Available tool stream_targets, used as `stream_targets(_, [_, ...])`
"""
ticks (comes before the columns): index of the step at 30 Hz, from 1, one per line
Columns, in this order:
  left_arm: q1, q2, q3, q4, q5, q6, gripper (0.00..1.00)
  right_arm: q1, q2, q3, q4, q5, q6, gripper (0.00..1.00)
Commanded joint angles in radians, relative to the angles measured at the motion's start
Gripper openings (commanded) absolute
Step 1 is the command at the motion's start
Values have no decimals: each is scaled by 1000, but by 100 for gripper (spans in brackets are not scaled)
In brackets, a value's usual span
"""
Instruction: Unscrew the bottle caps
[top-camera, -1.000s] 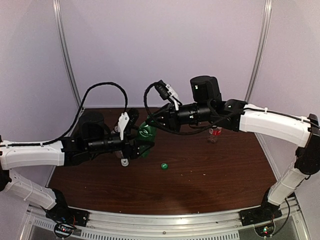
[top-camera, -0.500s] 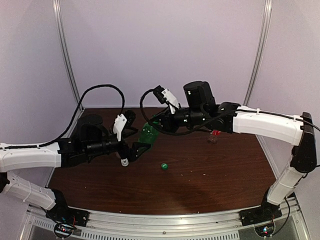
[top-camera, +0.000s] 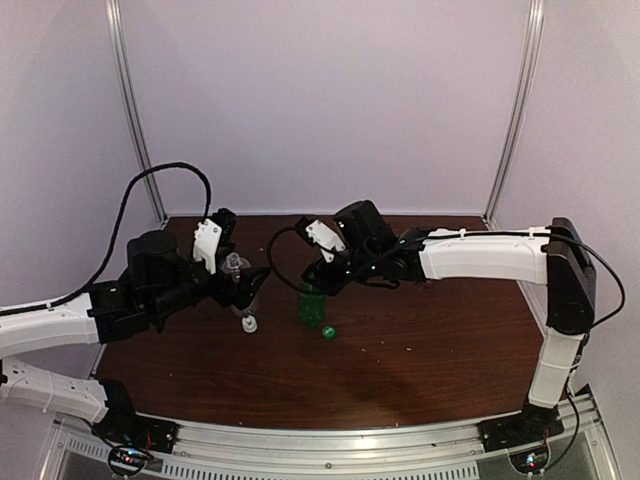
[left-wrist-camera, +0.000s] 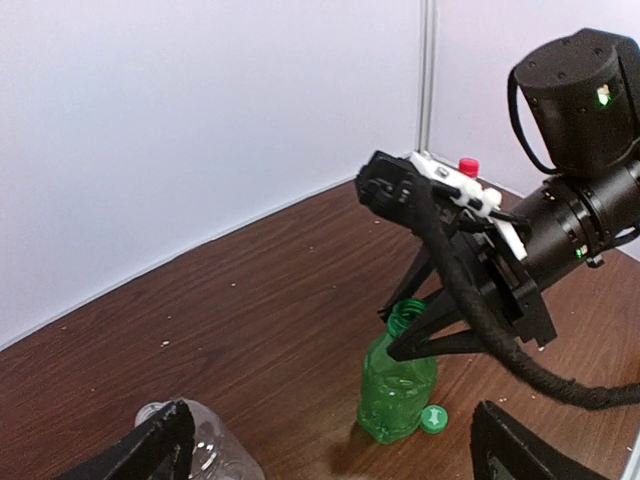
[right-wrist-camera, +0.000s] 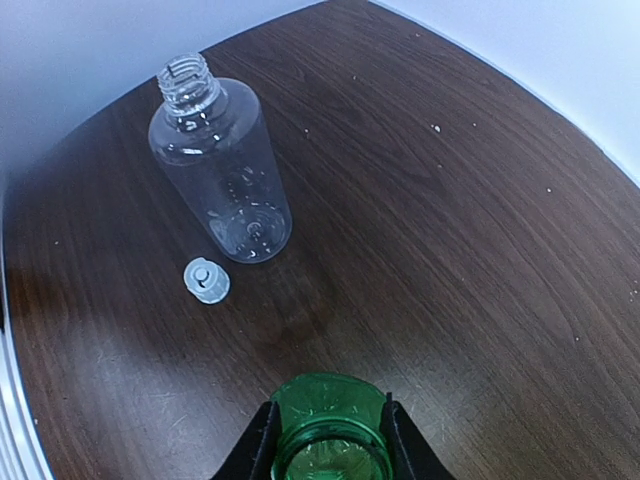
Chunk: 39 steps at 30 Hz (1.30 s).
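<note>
While the right pincer (right-wrist-camera: 330, 447) clasps its neck, the green bottle (left-wrist-camera: 397, 388) stands.

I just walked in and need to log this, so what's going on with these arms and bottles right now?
The right gripper is clamped on the neck of the green bottle, which stands upright and open on the table. The green cap lies beside the bottle's base. The clear bottle is open too, with the white cap lying next to it. The left gripper is open and holds nothing. A red cap shows behind the right arm, apparently not yet removed.
</note>
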Motion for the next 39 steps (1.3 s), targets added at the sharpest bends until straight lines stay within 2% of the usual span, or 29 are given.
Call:
stream_targets(1, [3,-33,-19,-11,-140,-18,98,2,29,41,-9,72,-25,3])
stream_targets(10, [3,-43,-21,-7,-147,-20,98,3,73,51,-14,95,-33,9])
stream_targets(14, [3,-43,-21,-8,-149,-21,98,3,80,56,-23,97,-34,16])
stream_targets(19, [3,-45,-25,-9,-152,-20,98,3,76,56,-30,100,-34,30])
stream_targets(24, [3,-48,-29,-9,-152,-22,98,3,65,58,-31,92,-34,52])
stream_targets(31, [3,-55,-35,-9,-158,-22,98,3,23,48,-28,83,-33,73])
stream_targets(35, [3,-55,-33,-9,-159,-21,98,-4,-47,19,-24,100,-25,82])
stream_targets(39, [3,-51,-29,-9,-159,-24,98,-26,-141,-32,-23,105,-9,86])
